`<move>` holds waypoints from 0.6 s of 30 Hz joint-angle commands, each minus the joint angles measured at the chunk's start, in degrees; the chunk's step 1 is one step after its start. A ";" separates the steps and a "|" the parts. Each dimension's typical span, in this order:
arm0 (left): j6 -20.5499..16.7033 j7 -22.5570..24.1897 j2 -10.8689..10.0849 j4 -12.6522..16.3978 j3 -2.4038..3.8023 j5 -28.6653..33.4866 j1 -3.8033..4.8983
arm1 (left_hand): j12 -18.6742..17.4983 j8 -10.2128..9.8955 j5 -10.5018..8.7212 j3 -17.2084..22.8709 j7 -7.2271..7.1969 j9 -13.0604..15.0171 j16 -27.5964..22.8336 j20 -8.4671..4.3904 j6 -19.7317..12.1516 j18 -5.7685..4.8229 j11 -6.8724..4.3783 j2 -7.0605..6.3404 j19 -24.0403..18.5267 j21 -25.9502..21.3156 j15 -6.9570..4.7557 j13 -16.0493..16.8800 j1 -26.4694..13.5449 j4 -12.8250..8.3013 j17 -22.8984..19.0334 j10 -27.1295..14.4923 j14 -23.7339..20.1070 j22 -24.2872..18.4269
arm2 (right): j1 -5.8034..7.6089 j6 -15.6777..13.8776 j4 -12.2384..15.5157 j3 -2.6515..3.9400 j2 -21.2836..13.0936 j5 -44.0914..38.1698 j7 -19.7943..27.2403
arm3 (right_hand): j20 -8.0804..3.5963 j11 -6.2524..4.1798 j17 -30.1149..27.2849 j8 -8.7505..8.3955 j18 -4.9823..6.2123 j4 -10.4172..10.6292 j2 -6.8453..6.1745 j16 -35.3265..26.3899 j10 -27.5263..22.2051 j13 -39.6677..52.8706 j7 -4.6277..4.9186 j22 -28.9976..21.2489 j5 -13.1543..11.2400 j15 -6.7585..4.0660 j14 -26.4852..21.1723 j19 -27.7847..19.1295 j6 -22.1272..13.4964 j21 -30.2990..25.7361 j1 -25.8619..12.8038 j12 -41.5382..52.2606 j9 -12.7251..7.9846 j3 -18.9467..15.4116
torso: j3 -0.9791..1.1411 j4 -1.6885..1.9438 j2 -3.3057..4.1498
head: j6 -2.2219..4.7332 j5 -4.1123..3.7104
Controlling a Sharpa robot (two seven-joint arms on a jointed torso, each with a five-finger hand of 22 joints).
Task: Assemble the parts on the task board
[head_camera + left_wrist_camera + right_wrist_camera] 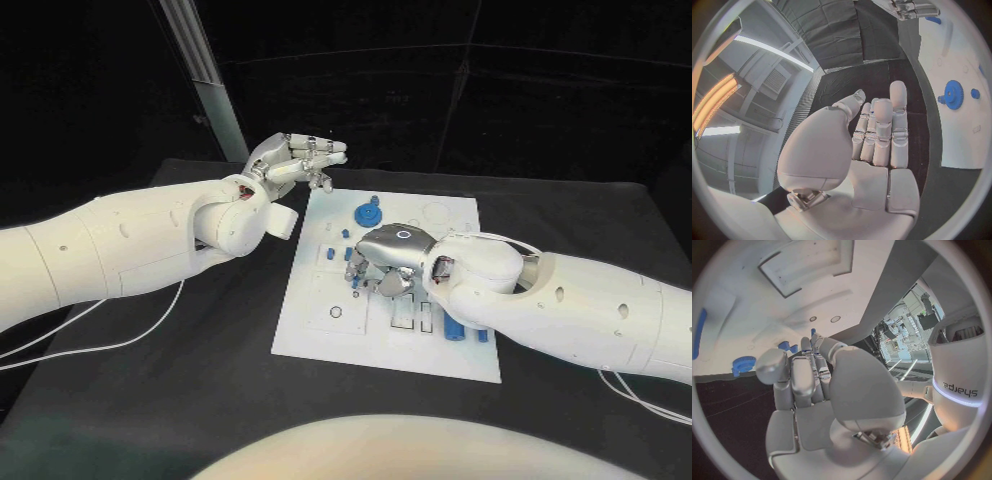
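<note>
Two hands are in our view, and we report each. Our right hand (387, 262) is lowered over the centre of the task board (325, 330), fingers curled downward among the small blue parts; whether it grasps one we cannot tell. Our left hand (296, 160) is raised off the board's corner at eleven o'clock, fingers drawn together, nothing visibly in it.

The blue gear (369, 216) lies flat toward twelve o'clock on the board. A long blue bar (453, 327) rests at four o'clock, its long axis running roughly twelve to six.

In our judgement the seating should proceed slowly and squarely, part aligned over its recess before pressing, left hand steadying the board if needed.
</note>
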 commanded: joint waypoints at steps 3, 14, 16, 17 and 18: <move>0.47 0.27 0.07 -0.01 0.05 0.25 0.10 | 0.37 0.30 0.20 0.25 -0.10 0.07 -0.21 -0.04 0.45 0.38 0.01 0.38 -0.42 -0.32 -0.07 -0.04 0.13 0.03 -0.09 0.33 -0.30 -0.07 | 0.00 2.32 -0.05 -0.02 0.16 -1.48 -0.20 | 0.00 0.13 -0.04 -0.14 -1.10 0.01 -0.12 0.22 0.31 0.07 0.26 0.06 0.08 -0.04 1.77 -0.12 0.31 0.34 -0.70 -0.21 0.07 0.30 | 0.00 -0.01 0.00 | -0.21 0.09; 0.49 0.23 0.02 0.00 0.05 0.25 0.10 | 0.37 0.30 0.20 0.25 -0.10 0.07 -0.21 -0.04 0.45 0.38 0.01 0.38 -0.42 -0.32 -0.07 -0.04 0.13 0.03 -0.09 0.33 -0.30 -0.07 | -0.21 2.85 -0.85 -0.13 0.76 -2.85 -0.74 | 0.01 0.13 -0.06 -0.16 -1.11 0.00 -0.14 0.23 0.30 0.07 0.26 0.09 -0.01 -0.03 1.76 -0.13 0.31 0.37 -0.79 -0.21 0.07 0.30 | -0.01 -0.05 -0.02 | -0.34 0.16; 0.50 0.22 0.02 0.01 0.05 0.25 0.10 | 0.37 0.30 0.20 0.25 -0.10 0.07 -0.21 -0.04 0.45 0.38 0.01 0.38 -0.42 -0.32 -0.07 -0.04 0.13 0.03 -0.09 0.33 -0.30 -0.07 | -0.26 2.93 -0.96 -0.15 0.88 -2.98 -0.78 | 0.01 0.13 -0.06 -0.16 -1.11 0.00 -0.14 0.23 0.30 0.07 0.26 0.09 -0.01 -0.03 1.76 -0.13 0.31 0.37 -0.79 -0.21 0.07 0.30 | 0.01 -0.02 0.01 | -0.39 0.17; 0.51 0.21 0.01 0.01 0.05 0.25 0.10 | 0.37 0.30 0.20 0.25 -0.10 0.07 -0.21 -0.04 0.45 0.38 0.01 0.38 -0.42 -0.32 -0.07 -0.04 0.13 0.03 -0.09 0.33 -0.30 -0.07 | -0.29 2.96 -1.01 -0.15 0.93 -3.07 -0.79 | 0.01 0.13 -0.06 -0.16 -1.11 0.00 -0.14 0.23 0.30 0.07 0.26 0.09 -0.01 -0.03 1.76 -0.13 0.31 0.37 -0.79 -0.21 0.07 0.30 | 0.01 -0.01 0.02 | -0.41 0.15; 0.51 0.21 0.01 0.01 0.05 0.25 0.10 | 0.37 0.30 0.20 0.25 -0.10 0.07 -0.21 -0.04 0.45 0.38 0.01 0.38 -0.42 -0.32 -0.07 -0.04 0.13 0.03 -0.09 0.33 -0.30 -0.07 | -0.31 3.00 -1.06 -0.16 0.97 -3.15 -0.79 | 0.01 0.13 -0.06 -0.16 -1.11 0.00 -0.14 0.23 0.30 0.07 0.26 0.09 -0.01 -0.03 1.76 -0.13 0.31 0.37 -0.79 -0.21 0.07 0.30 | 0.01 -0.03 0.03 | -0.42 0.15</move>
